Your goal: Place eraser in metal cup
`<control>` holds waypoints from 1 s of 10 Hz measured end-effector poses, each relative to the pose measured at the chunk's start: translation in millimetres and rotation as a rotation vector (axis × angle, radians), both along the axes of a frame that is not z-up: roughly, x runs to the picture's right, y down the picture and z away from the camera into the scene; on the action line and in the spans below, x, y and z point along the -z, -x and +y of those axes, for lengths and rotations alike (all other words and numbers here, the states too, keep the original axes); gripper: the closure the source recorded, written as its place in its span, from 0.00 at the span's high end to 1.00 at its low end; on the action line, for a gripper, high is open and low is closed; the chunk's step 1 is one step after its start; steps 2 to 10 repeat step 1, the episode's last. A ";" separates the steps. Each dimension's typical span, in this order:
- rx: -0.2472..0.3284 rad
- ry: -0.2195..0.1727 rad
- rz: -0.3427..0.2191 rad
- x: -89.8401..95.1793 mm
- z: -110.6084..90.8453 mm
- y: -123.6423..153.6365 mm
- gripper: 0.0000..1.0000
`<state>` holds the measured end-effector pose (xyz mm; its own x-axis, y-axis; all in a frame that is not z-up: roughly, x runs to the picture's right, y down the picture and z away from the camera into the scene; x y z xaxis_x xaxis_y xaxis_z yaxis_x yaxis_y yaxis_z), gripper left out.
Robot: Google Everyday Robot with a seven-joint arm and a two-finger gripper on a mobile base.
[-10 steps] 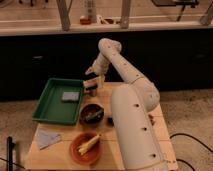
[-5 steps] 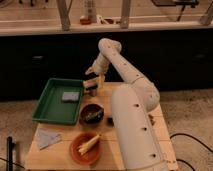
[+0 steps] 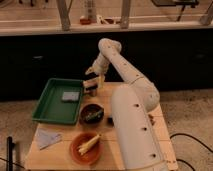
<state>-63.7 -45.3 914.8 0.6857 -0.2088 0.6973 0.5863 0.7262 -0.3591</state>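
Presently, the pincer [image 3: 95, 78] is held just above the cup [image 3: 91, 88], which stands at the far edge of the counter [image 3: 112, 150], beside the green tray [image 3: 47, 107]. Whether the pincer is open or holds anything cannot be told. A grey block [image 3: 71, 96] is seen in the tray. Dark scraps are held in the brown bowl [image 3: 92, 113], pale sticks in the orange bowl [image 3: 85, 147]. No writing can be read.

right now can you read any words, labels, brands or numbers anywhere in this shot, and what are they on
None: no text can be read anywhere.
The green tray, dark brown bowl, orange bowl and metal cup show no markings.
The items on the far counter are too blurred to read.
The claw hangs just above the metal cup, unmarked.
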 end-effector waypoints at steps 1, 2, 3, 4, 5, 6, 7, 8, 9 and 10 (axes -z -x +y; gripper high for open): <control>0.000 0.000 0.000 0.0 0.0 0.0 0.80; 0.000 0.000 0.000 0.0 0.0 0.0 0.80; 0.000 0.000 0.000 0.0 0.0 0.0 0.80; 0.000 0.000 0.000 0.0 0.0 0.0 0.80; 0.000 0.000 0.000 0.0 0.0 0.0 0.80; 0.000 0.000 0.000 0.0 0.0 0.0 0.80; 0.000 0.000 0.000 0.0 0.0 0.0 0.80; 0.000 0.000 0.000 0.0 0.0 0.0 0.80; 0.000 0.000 0.000 0.0 0.0 0.0 0.80; 0.000 0.000 0.000 0.0 0.0 0.0 0.80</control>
